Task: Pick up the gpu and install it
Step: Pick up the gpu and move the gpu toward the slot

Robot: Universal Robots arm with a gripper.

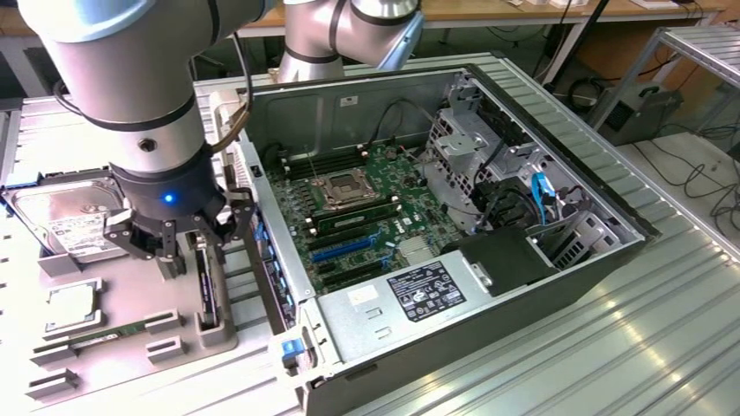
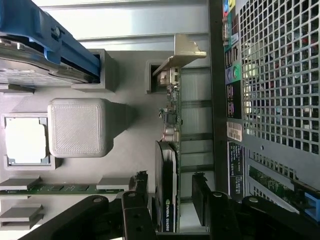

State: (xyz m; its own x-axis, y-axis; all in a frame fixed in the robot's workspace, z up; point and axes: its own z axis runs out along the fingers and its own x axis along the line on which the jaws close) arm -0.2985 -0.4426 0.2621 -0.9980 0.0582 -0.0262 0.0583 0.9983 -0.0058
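The gpu (image 2: pixel 166 165) stands on its edge in a slot of the grey parts tray (image 2: pixel 130 80), its silver end bracket (image 2: pixel 182 52) at the far end. It is a dark card with a black cooler. My gripper (image 2: pixel 170 176) is open and straddles the card, one black finger (image 2: pixel 141 192) on each side with a small gap to it. In the exterior view the gripper (image 1: pixel 191 256) hangs low over the gpu (image 1: pixel 208 290), at the tray's edge next to the open computer case (image 1: pixel 555 260).
The case lies open with its motherboard (image 1: pixel 359 217) facing up; its perforated wall (image 2: pixel 280 75) runs close beside the gpu. The tray also holds a hard drive (image 1: pixel 69 217), a processor (image 1: pixel 69 308), a green memory stick (image 1: pixel 110 336) and a grey block (image 2: pixel 80 127).
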